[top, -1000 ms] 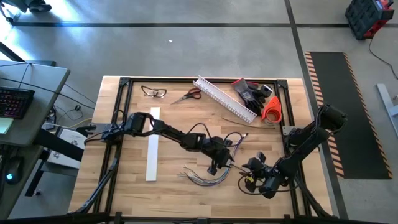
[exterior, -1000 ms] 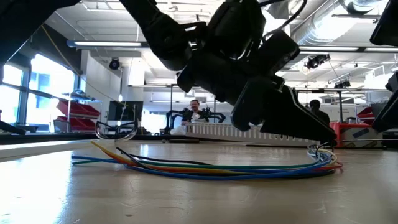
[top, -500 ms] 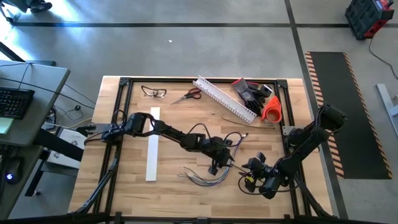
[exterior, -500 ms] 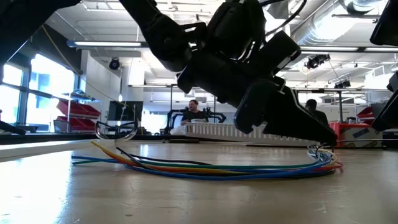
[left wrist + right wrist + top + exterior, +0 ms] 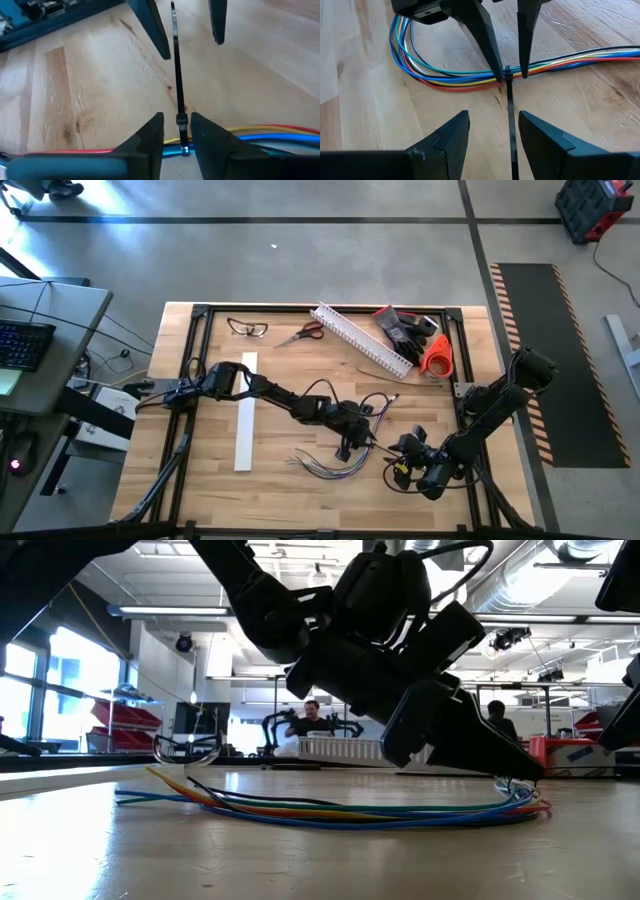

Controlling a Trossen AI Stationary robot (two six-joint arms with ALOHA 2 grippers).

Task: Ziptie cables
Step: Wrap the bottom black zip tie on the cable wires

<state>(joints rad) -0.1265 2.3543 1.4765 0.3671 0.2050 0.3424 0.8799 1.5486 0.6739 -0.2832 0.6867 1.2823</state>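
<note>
**Black ziptie sitting between both sets of fingers**

Black plastic fingers of the left gripper (image 5: 177,131) are down at the cables (image 5: 340,808), straddling the head of a ziptie (image 5: 176,70) that's already looped around the bundle. The fingers sit just either side of the head with a slim gap showing, so narrowed but not pinching yet. The right gripper (image 5: 493,131) faces it from the other side, fingers spread, with the ziptie's tail running straight out between them, touching neither.

Cables are a loose curved bunch of blue, yellow, red and green wires lying flat around the middle of the table, between the two arms.

Table is light butcher-block wood in a black frame. Along the far edge: safety glasses (image 5: 247,328), scissors (image 5: 303,332), a white slotted channel (image 5: 362,339), dark gloves (image 5: 405,328) and an orange roll (image 5: 437,356). A white strip (image 5: 245,412) lies flat on the left side. Behind the table it's an open workshop with ceiling ducts, big windows and a person (image 5: 312,718) seated far back.

Compared with a second ago, the left fingers have drawn closer together around the ziptie head; the arms and cables otherwise look the same.
</note>
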